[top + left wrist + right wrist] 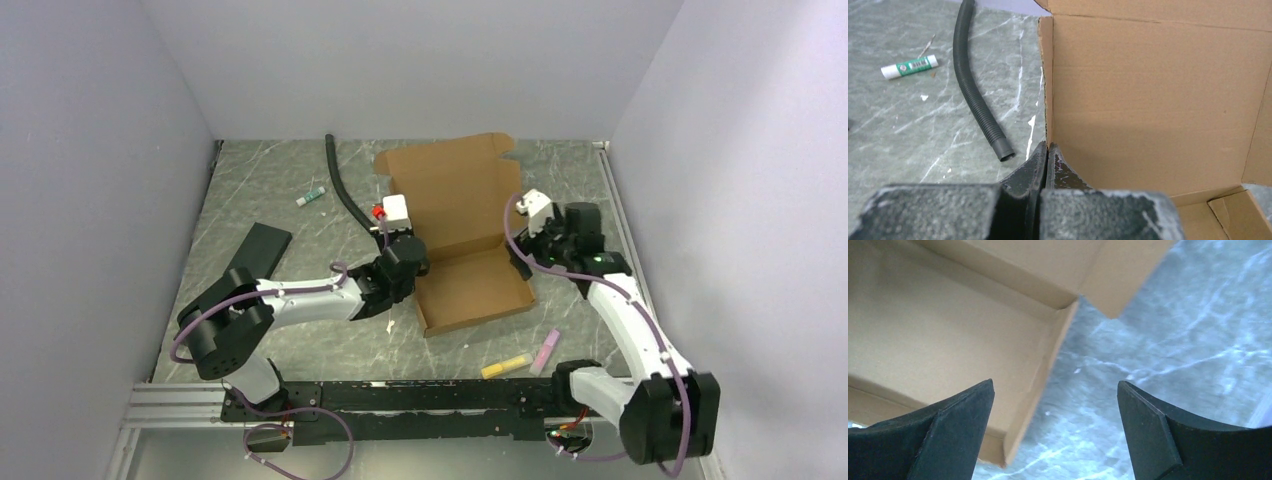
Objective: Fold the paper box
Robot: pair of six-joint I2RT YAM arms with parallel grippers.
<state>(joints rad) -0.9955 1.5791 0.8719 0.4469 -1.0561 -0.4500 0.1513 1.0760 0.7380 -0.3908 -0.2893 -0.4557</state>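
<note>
Near the arm bases, a yellow stick (505,366) and a pink one (544,351) lie on the table (260,180). Just beyond them, mid-table, sits the box (455,200), its shallow tray walled and its lid open toward the back. The left gripper (1048,147) is closed, with its tips at the lid's left edge. The right gripper (1055,385) is spread wide over the tray's right wall and holds nothing. Farther back lie a hose (970,85) and a glue stick (311,196).

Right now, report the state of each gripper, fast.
Left gripper: shut, tips at the paper box side wall; whether it pinches the cardboard cannot be told.
Right gripper: open, holding nothing.
</note>
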